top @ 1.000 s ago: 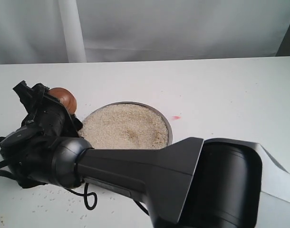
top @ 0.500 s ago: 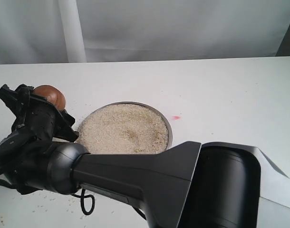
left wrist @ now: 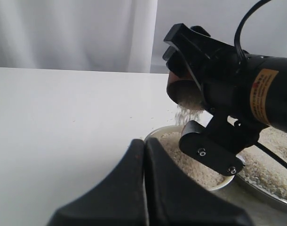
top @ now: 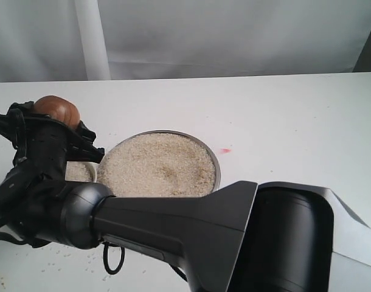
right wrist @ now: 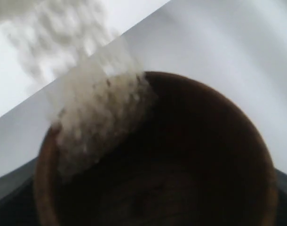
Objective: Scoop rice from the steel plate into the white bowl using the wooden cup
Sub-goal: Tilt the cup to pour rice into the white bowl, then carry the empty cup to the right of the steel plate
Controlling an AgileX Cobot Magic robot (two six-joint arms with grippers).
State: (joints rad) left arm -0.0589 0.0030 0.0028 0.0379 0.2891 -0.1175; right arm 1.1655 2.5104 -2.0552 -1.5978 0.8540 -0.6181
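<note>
My right gripper [top: 50, 121] reaches across to the left and is shut on the wooden cup [top: 55, 107]. The cup is tipped mouth-down over the white bowl [top: 88, 172]. In the left wrist view, rice [left wrist: 183, 113] streams from the cup [left wrist: 180, 89] into the bowl [left wrist: 155, 133], which holds a mound of grains. The right wrist view shows the cup's dark inside [right wrist: 181, 165] with rice [right wrist: 96, 117] sliding over its lip. The steel plate [top: 216, 163], heaped with rice [top: 158, 164], sits just right of the bowl. My left gripper [left wrist: 144, 143] is shut and empty, well away from the bowl.
Loose grains [top: 58, 255] speckle the table at the front left, near a black cable loop [top: 112, 258]. A small pink mark [top: 225, 150] lies right of the plate. My right arm's dark body [top: 234, 237] fills the lower foreground. A pale curtain [top: 234, 36] hangs behind the table.
My right gripper has carried the cup leftward and upward off the plate and tipped it over. The white bowl's edge has come into view below it.
</note>
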